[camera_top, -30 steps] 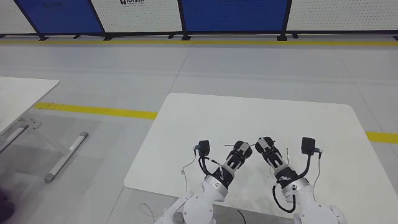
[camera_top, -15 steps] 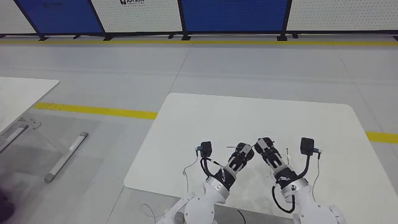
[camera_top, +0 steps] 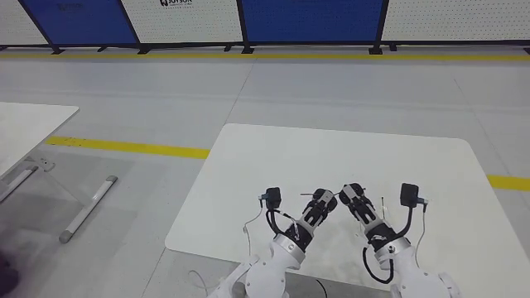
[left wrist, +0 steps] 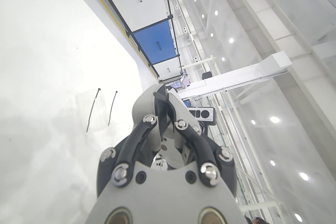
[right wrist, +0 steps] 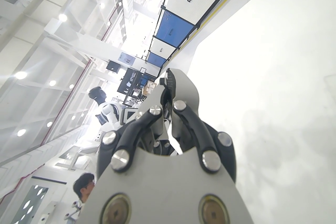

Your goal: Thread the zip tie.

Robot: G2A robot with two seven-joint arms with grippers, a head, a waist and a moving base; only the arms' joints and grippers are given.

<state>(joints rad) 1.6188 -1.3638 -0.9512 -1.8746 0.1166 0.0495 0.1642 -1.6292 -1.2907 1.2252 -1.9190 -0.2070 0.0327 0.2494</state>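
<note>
Two black zip ties point(left wrist: 93, 109) lie side by side on the white table point(left wrist: 52, 51), on what looks like a faint clear sheet, beyond my left gripper point(left wrist: 164, 93). That gripper is shut and I see a thin dark zip tie between its pads. In the top view a thin dark zip tie point(camera_top: 383, 204) lies near the table's front, just right of my right gripper point(camera_top: 348, 192). My left gripper point(camera_top: 325, 199) hangs close beside the right one, over the front middle of the table point(camera_top: 331, 157). My right gripper point(right wrist: 168, 78) is shut too, with a tie visible in it.
The table's front edge point(camera_top: 215, 252) runs just under both arms. Another white table point(camera_top: 25, 124) and a metal frame point(camera_top: 87, 207) on the floor stand off to the left. Blue and white partition panels point(camera_top: 315, 4) line the far side.
</note>
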